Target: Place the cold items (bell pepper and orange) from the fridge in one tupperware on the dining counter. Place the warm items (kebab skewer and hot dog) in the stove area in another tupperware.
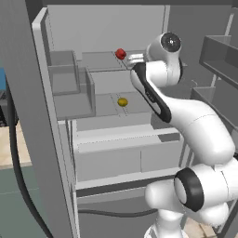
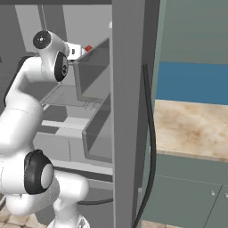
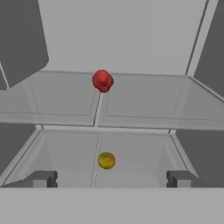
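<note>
A red bell pepper (image 1: 120, 54) (image 3: 102, 81) sits on an upper shelf of the open fridge, toward the back. On the shelf below lies a yellow-orange orange (image 1: 122, 102) (image 3: 106, 160), nearer the front. My gripper (image 3: 111, 179) is open, its fingertips (image 3: 43, 178) wide apart with nothing between them. It points into the fridge at shelf height, in front of both items and touching neither. In the right base view the pepper (image 2: 88, 48) shows just past my white hand. The kebab skewer, hot dog and tupperware are out of view.
Grey fridge drawers (image 1: 125, 158) lie below the shelves, and door bins (image 1: 218, 56) stand at the right. Door bins stand at the left too. A fridge wall (image 2: 129, 111) and a black cable (image 2: 150, 133) separate me from the stone counter (image 2: 187, 127).
</note>
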